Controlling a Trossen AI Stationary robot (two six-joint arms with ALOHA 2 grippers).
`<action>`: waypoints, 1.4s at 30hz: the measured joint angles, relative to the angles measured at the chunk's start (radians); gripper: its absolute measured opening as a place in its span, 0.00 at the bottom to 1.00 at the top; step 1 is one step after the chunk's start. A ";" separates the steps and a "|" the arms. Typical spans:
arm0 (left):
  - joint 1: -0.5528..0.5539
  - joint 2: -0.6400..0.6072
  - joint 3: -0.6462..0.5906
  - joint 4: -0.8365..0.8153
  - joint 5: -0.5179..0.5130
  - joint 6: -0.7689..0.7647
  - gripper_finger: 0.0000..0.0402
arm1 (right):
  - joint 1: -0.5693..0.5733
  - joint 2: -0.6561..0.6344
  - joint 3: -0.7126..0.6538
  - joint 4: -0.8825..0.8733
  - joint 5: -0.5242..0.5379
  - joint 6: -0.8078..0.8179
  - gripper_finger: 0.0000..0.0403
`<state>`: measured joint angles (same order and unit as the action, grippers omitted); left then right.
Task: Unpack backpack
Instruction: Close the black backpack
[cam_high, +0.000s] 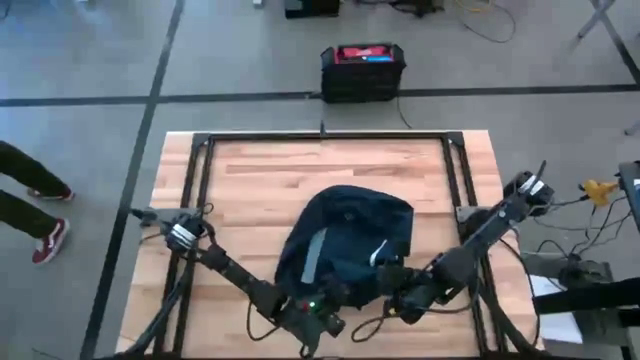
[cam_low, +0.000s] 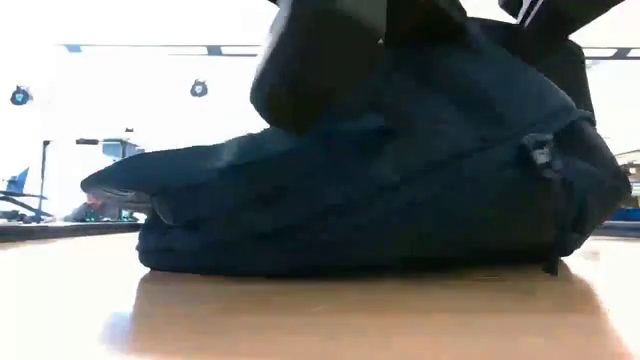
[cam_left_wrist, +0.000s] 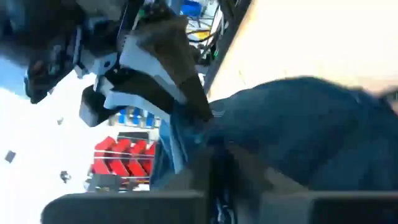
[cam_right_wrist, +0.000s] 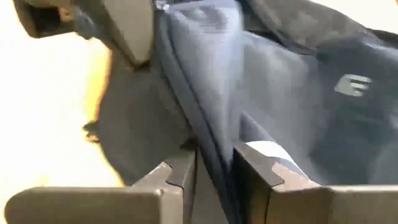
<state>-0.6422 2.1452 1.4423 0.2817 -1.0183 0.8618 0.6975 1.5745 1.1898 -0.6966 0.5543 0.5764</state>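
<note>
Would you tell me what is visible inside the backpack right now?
Nothing inside the backpack shows, only its dark blue fabric where the right gripper pinches the opening's edge. Any contents are covered by fabric.

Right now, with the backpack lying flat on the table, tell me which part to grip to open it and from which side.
Grip the rim of the opening on the backpack, at its near edge, where both arms already meet it. The right gripper has its fingers closed on a fold of dark blue fabric there. The bag lies slumped and flat, so coming in low from the near side and lifting the loose edge probably works best.
</note>
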 joint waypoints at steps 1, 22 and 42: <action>-0.007 0.000 0.004 -0.001 -0.004 -0.011 0.01 | 0.000 0.000 0.014 -0.002 -0.006 -0.033 0.24; -0.085 -0.051 0.017 0.007 -0.088 -0.250 0.00 | -0.063 0.164 0.121 0.183 -0.135 -0.379 0.38; -0.150 -0.189 0.002 -0.840 -0.268 -1.147 0.00 | 0.088 0.105 0.125 0.047 -0.061 -0.161 0.00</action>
<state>-0.7926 1.9562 1.4448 -0.5579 -1.2859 -0.2857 0.7851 1.6792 1.3148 -0.6500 0.4929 0.4159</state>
